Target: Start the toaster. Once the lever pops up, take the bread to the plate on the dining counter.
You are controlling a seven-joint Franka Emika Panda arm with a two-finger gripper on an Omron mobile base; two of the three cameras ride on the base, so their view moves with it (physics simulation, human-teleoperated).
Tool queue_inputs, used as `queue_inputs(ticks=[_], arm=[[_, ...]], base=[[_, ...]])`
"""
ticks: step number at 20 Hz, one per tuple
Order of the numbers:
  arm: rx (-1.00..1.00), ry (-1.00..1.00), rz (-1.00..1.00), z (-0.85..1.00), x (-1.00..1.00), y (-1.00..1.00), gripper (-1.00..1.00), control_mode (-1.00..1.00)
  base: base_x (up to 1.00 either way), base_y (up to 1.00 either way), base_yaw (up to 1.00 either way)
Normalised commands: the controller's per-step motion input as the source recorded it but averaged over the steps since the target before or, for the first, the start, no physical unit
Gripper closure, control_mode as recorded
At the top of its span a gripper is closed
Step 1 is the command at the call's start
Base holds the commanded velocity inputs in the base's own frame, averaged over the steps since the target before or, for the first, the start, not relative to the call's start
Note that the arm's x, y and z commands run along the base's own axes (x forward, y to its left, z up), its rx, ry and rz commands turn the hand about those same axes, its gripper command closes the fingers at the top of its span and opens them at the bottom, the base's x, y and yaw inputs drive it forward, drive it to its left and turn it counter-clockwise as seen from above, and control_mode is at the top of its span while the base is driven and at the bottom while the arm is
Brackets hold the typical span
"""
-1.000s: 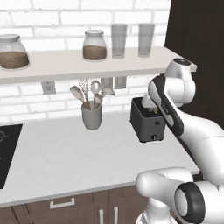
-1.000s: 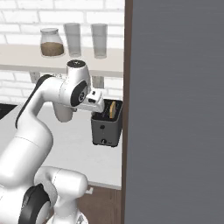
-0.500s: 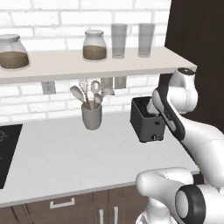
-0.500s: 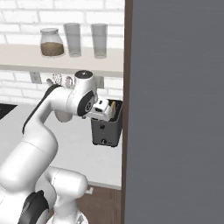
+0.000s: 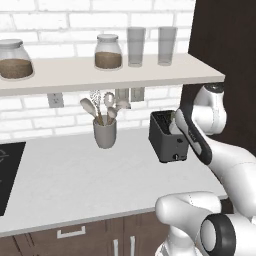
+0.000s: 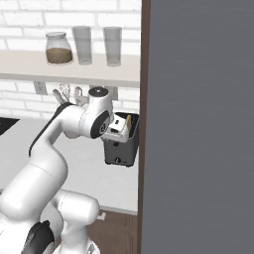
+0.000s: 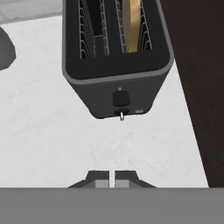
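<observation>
Hand view: gripper clenched on nothing, poised above counter short of toaster; lever up, bread in right slot. Risked glancing off the narrow lever, nudging toaster toward dark panel

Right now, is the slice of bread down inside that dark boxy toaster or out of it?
In: the tan bread slice stands in one slot of the dark grey toaster.

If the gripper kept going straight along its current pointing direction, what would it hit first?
The shut gripper looks down over the toaster. Straight ahead it would probably meet the toaster's near face around the dark lever, though depth is uncertain; it might reach the white worktop just short of it.
</observation>
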Motion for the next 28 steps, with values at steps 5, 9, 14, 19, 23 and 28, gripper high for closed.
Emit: queue_inputs(ticks=[5, 9, 14, 19, 23, 28], arm=[[-0.01, -0.06, 0.0, -0.1, 0.21, 0.0, 1.0, -1.0], [-0.06, -0.12, 0.0, -0.28, 0.26, 0.0, 1.0, -1.0], [-0.06, -0.05, 0.0, -0.28, 0.27, -0.03, 1.0, -1.0], [-0.02, 0.0, 0.0, -0.13, 0.16, -0.08, 1.0, -1.0], [0.0, 0.0, 0.0, -0.03, 0.06, -0.09, 1.0, -1.0], [0.0, 0.0, 0.0, -0.07, 0.1, -0.06, 1.0, -1.0]], base=[[0.0, 0.0, 0.0], [0.0, 0.0, 0.0], [0.0, 0.0, 0.0], [0.0, 0.0, 0.0], [0.0, 0.0, 0.0], [0.0, 0.0, 0.0]])
